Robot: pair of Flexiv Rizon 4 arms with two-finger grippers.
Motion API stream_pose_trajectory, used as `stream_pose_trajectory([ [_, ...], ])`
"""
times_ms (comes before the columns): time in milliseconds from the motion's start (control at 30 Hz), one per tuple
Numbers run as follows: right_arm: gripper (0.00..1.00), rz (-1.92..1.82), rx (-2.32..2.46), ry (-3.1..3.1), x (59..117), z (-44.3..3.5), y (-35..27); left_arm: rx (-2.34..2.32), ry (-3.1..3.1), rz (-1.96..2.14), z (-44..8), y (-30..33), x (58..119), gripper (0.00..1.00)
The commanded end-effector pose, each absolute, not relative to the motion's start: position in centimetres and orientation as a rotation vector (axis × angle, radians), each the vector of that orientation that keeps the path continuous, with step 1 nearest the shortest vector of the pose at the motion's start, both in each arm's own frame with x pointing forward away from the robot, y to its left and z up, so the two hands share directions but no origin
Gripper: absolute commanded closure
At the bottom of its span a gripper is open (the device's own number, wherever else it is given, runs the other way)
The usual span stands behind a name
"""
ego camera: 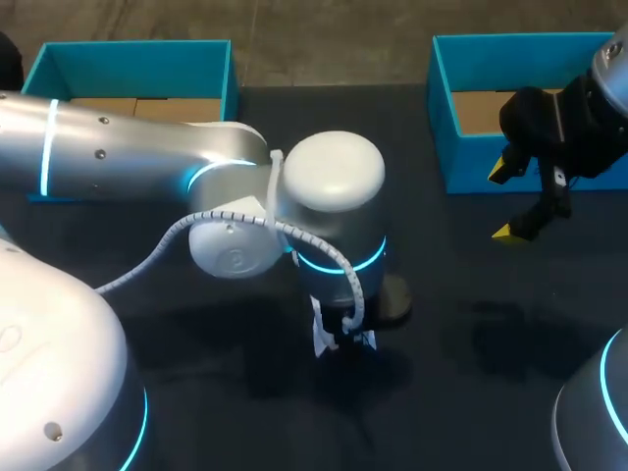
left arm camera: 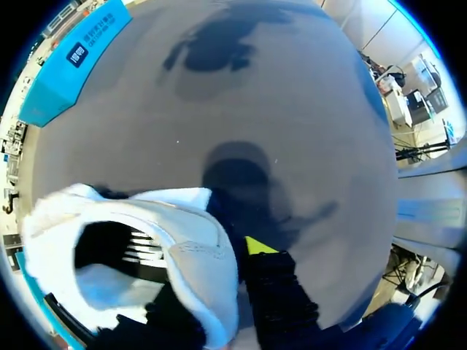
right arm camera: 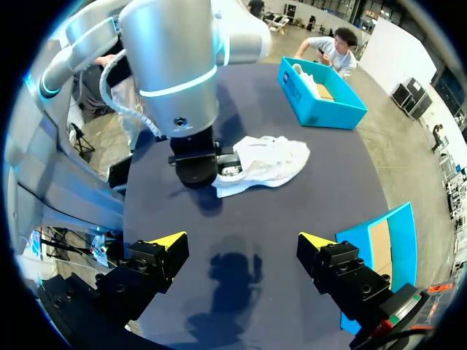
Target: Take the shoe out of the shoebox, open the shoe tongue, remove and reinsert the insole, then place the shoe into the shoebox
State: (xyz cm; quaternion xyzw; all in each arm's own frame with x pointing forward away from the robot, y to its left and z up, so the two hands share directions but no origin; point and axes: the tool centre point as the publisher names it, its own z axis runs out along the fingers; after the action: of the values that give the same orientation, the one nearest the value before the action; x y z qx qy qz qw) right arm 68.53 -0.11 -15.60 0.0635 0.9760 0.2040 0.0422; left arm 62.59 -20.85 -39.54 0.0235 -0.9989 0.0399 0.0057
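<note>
Found left end effector (left arm camera: pixel 222 281) clamped on shoe (right arm camera: pixel 263 162) at collar, right end effector (right arm camera: pixel 242 240) open above counter (right arm camera: pixel 292 211); needed firm hold-down before tongue pull.

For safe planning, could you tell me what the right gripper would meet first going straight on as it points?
The right gripper would probably meet the bare table top first, short of the white shoe; depth is unclear.

Two white shoes (right arm camera: pixel 264 162), two teal boxes, ten-o'clock box (ego camera: pixel 132 51), two-o'clock box (ego camera: pixel 491 175), and two robot arms, left arm (ego camera: pixel 128 147), right arm (ego camera: pixel 612 86).
</note>
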Motion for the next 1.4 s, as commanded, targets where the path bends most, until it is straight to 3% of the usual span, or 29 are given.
stream_pose_trajectory([
  [33,0.00,0.620,0.194,2.993,68.8,-15.6,0.1,0.052,-3.104,0.121,-39.1,-20.5,62.8,1.00],
  [967,0.00,0.620,0.194,2.993,68.8,-15.6,0.1,0.079,-3.047,0.139,-23.9,-17.8,64.9,1.00],
  [1400,0.00,0.620,0.194,2.993,68.8,-15.6,0.1,0.013,-3.012,0.136,-19.7,-17.8,65.2,1.00],
])
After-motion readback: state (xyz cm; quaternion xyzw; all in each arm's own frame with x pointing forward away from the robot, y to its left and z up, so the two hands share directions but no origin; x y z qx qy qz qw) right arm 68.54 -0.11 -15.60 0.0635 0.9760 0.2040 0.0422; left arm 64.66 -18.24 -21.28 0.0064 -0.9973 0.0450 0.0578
